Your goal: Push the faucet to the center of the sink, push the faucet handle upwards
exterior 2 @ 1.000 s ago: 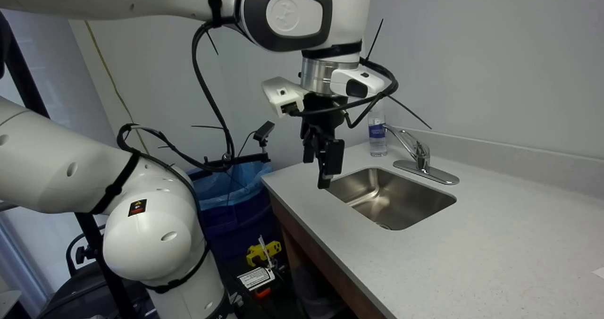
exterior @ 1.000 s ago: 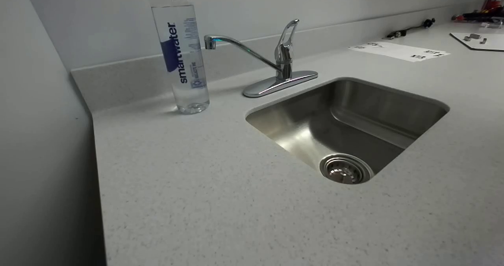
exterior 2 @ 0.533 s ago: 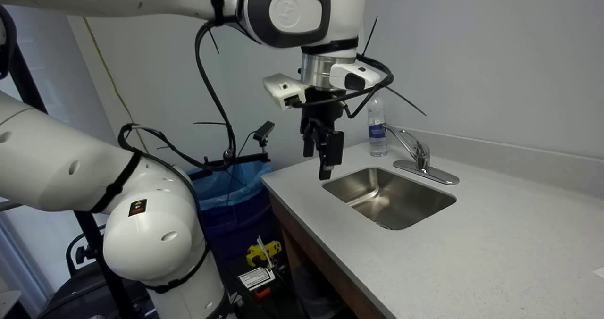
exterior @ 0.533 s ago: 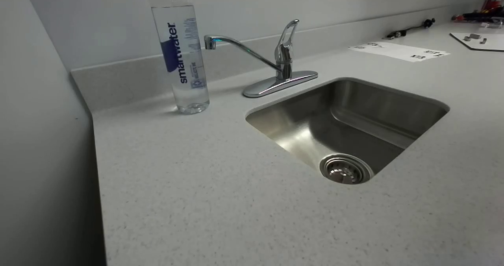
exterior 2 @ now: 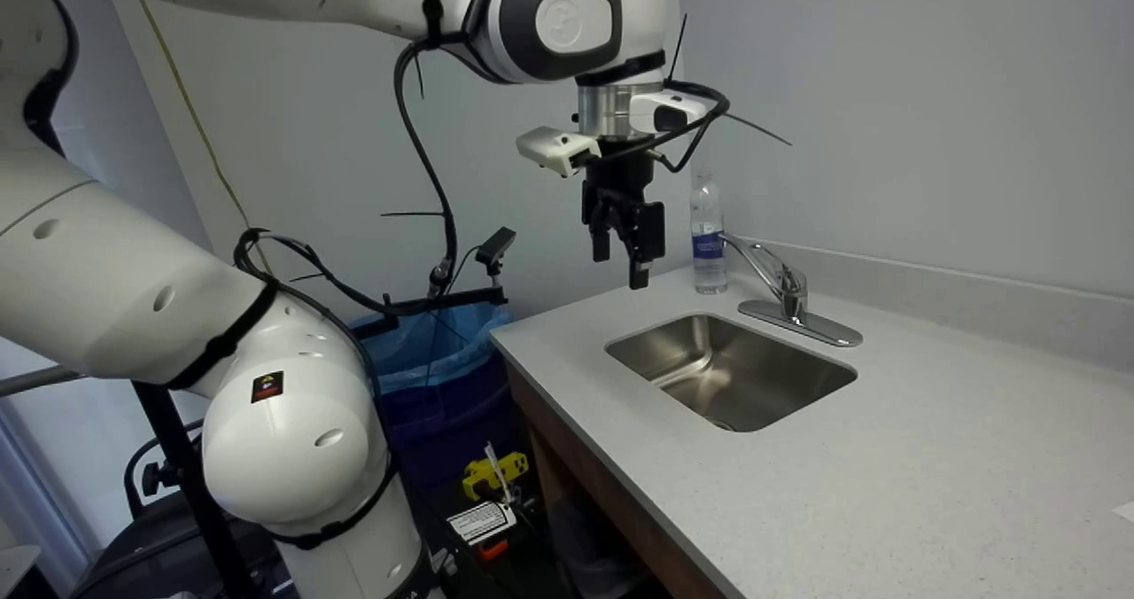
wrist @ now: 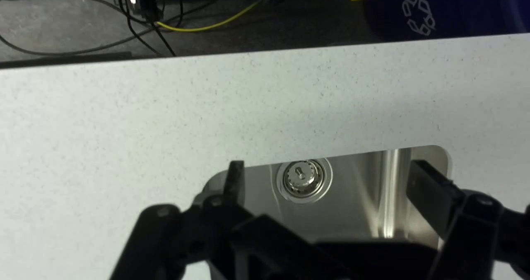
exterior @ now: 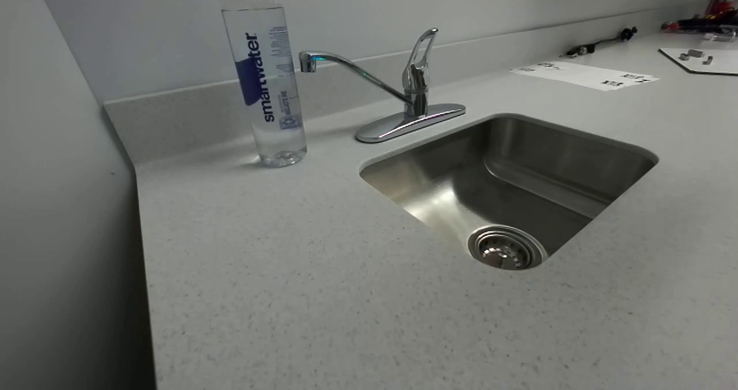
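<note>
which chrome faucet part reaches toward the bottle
The spout: long, thin, arched, it stretches toward the bottle in both exterior views. The handle is shorter and slants up; the base plate lies flat.

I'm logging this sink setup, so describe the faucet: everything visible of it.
The faucet looks like polished chrome: an oval base plate, a short upright body, a thin arched spout, and a lever handle with an opening through it, slanting up from the top. It stands on the countertop between the sink and the backsplash. The spout points toward the bottle without touching it, not over the sink. Only the countertop visibly touches the faucet; the hand is apart.
</note>
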`<state>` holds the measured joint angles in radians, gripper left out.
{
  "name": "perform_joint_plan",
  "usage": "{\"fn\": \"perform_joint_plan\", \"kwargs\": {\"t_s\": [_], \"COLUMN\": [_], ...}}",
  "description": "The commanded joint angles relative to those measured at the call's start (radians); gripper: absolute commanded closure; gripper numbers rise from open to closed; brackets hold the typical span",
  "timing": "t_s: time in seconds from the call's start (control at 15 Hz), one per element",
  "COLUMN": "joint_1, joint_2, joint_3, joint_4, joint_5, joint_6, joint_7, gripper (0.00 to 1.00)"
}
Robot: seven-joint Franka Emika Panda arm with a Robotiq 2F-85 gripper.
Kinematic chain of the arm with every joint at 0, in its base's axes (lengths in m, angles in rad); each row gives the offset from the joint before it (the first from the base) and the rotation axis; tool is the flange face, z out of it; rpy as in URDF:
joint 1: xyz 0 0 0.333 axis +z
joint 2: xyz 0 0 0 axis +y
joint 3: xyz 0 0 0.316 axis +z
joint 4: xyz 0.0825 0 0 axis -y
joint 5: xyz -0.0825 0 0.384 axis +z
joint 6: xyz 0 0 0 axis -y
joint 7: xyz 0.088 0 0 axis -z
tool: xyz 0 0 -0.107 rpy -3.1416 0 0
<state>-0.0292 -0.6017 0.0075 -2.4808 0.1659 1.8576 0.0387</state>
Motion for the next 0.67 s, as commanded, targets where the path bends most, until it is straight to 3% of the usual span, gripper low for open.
{"fn": "perform_joint_plan", "kwargs": {"t_s": [0.0,0.53,0.6], "joint_1": [0.035,0.064,0.064], "joint_2": [0.132,0.368,0.299], "joint_3": [0.033,0.073,0.061], "joint_4": [0.104,0.360,0.275], "joint_5": [-0.004,-0.074,-0.053], "joint_6": [0.089,0.179,0.184], "joint_7": [0.003,0.006,0.003], "gripper": [0.00,0.00,0.00]}}
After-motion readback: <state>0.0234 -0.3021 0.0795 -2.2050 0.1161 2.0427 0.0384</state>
